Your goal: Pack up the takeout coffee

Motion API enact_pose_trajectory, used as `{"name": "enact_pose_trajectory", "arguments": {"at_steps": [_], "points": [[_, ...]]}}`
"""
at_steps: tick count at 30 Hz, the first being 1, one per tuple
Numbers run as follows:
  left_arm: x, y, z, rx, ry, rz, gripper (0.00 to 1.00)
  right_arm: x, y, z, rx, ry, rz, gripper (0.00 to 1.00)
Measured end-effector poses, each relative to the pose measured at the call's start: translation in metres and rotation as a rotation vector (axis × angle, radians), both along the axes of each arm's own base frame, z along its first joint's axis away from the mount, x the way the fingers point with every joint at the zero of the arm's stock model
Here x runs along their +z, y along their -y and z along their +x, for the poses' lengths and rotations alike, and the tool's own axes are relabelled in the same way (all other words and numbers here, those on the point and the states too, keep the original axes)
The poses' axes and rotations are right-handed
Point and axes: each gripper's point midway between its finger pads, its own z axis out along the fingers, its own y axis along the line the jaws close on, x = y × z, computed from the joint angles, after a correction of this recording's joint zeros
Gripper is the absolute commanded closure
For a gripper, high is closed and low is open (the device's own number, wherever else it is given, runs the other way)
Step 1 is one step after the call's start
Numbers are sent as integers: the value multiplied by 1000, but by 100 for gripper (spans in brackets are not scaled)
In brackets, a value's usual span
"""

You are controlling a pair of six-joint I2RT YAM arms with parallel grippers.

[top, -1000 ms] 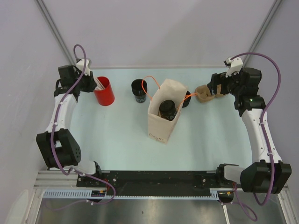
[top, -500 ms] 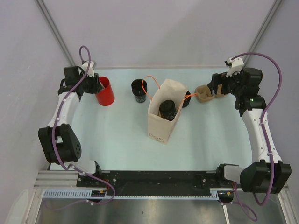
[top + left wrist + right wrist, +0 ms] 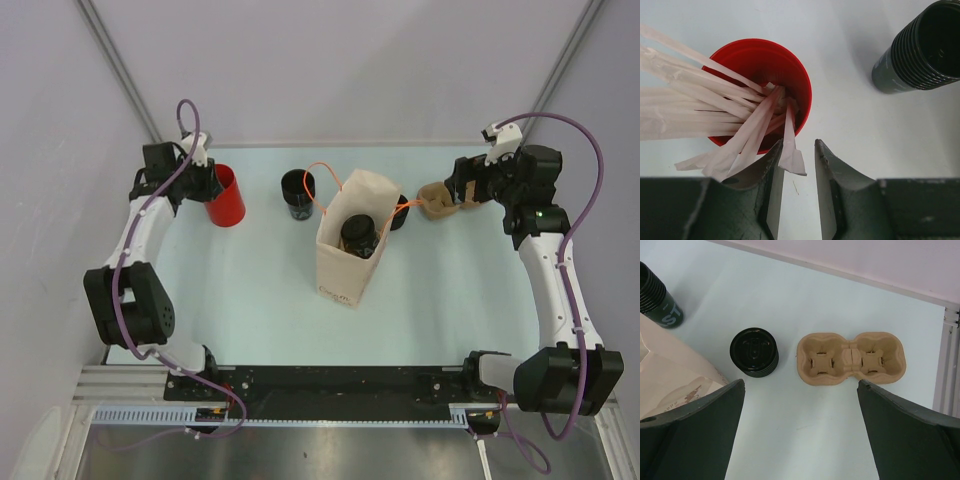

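Around: red cup (image 3: 775,57) stuffed with white paper-wrapped sticks (image 3: 700,100) at far left. Paper bag (image 3: 340,275) with orange handles, open-topped, mid-table. Squat stack of black lids (image 3: 754,352) just past bag's far right corner. Brown two-cup carrier (image 3: 851,359) beside lids, not touching.

Stack of black cups (image 3: 298,193) upright on table (image 3: 250,290), between red cup and bag, touching neither, outside bag.

Left gripper (image 3: 799,145) low at red cup's rim, jaws narrowly apart. End of one stick in the gap, against one finger only, not clamped. Right gripper (image 3: 799,390) above lids and carrier, jaws spread wide, nothing between.

Bag wall blocking most of lids from overhead camera. Dark round thing (image 3: 358,235) inside bag, too shadowed to identify. Cup stack cut off at frame edge in both wrist views. Ribbed rim there, nested cups. Left fingertips hard to make out from above.
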Motion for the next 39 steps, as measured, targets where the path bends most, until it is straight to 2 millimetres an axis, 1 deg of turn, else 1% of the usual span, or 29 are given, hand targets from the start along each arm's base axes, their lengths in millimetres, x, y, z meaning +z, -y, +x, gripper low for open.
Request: {"name": "enact_pose_trajectory", "arguments": {"at_steps": [8,15,18,19,24,28,34,37,39], "points": [[-8,2,2,-1,-18,5,66,0,-1,0,4,-1,2,0],[-5,0,7,14,-4,22,67,-2,-1,1,8,-7,4,0],[-4,-2,9,25,3,32,70,-3,-2,1,9,-10,5,0],[-4,-2,9,26,5,34,73,-4,-2,1,9,-11,5,0],[-3,-2,11,29,11,38,79,-4,-2,1,10,-12,6,0],[-4,-3,12,35,12,45,85,-4,-2,1,10,-12,6,0],[-4,-4,13,40,14,49,86,-4,-2,1,10,-13,6,0],[3,-3,16,37,29,52,87,-4,-2,1,10,-14,6,0],[10,-2,19,33,47,55,87,-5,-2,1,10,-15,7,0]]}}
